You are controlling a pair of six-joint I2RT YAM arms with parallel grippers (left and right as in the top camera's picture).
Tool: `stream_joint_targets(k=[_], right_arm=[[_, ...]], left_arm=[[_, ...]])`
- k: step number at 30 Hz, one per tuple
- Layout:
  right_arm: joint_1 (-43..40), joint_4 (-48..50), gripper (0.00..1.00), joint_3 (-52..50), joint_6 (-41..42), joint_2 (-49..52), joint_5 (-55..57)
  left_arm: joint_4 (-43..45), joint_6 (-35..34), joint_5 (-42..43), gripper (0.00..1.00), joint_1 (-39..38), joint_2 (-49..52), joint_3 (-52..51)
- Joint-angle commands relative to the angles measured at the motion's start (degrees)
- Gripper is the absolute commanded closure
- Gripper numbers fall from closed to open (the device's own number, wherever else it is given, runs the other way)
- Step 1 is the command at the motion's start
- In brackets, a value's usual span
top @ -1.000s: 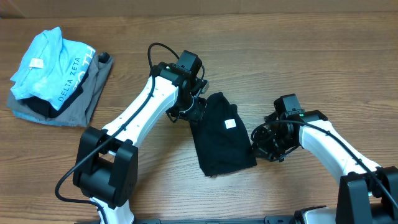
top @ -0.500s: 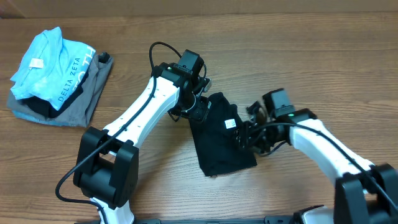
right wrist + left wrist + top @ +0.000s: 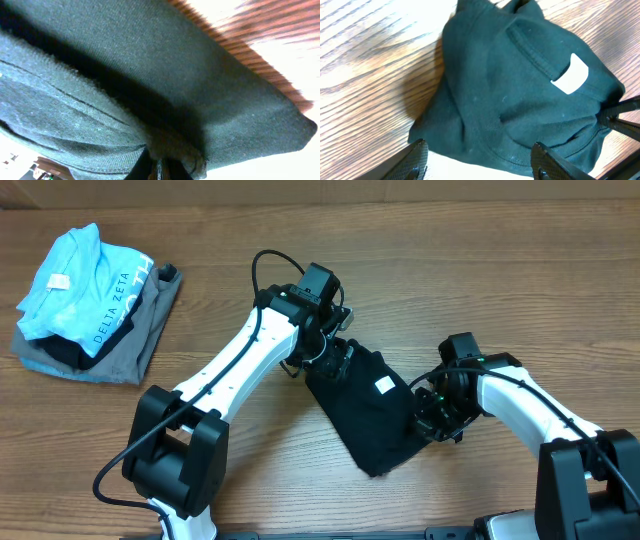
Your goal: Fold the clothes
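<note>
The black T-shirt [image 3: 372,412] lies folded in a narrow bundle on the wooden table, slanting from upper left to lower right, with its white tag [image 3: 384,386] facing up. My left gripper [image 3: 336,356] is open at the shirt's upper left end; in the left wrist view its jaws [image 3: 480,164] stand wide apart just short of the shirt [image 3: 520,90] and tag [image 3: 571,75]. My right gripper [image 3: 430,416] is shut on the shirt's right edge; in the right wrist view the fingertips [image 3: 160,171] pinch a fold of black fabric [image 3: 150,75].
A light blue "DELTA ZETA" shirt [image 3: 75,275] lies on a grey folded garment [image 3: 135,340] at the far left of the table. A black cable [image 3: 262,265] loops above the left arm.
The right gripper went in to the shirt's right edge, closed on it and drew it to the right. The shirt has shifted and turned counterclockwise. The left gripper moved slightly right.
</note>
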Motion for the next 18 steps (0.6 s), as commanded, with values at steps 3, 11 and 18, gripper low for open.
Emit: stream_joint_targets(k=[3,11,18], right_arm=[[-0.8,0.5,0.96,1.4,-1.5,-2.0,4.2],[-5.1,4.1,0.79,3.3,2.3,-2.4,5.9],[-11.1,-3.8,0.73,5.2,-0.5,-6.3,3.0]], left_arm=[[0.7,-1.7,1.0,0.3,-2.2,0.4,0.6],[1.6,-1.6,1.0,0.41,-3.8,5.7,0.6],[2.4,-0.8,1.0,0.71,-3.7,11.2,0.6]])
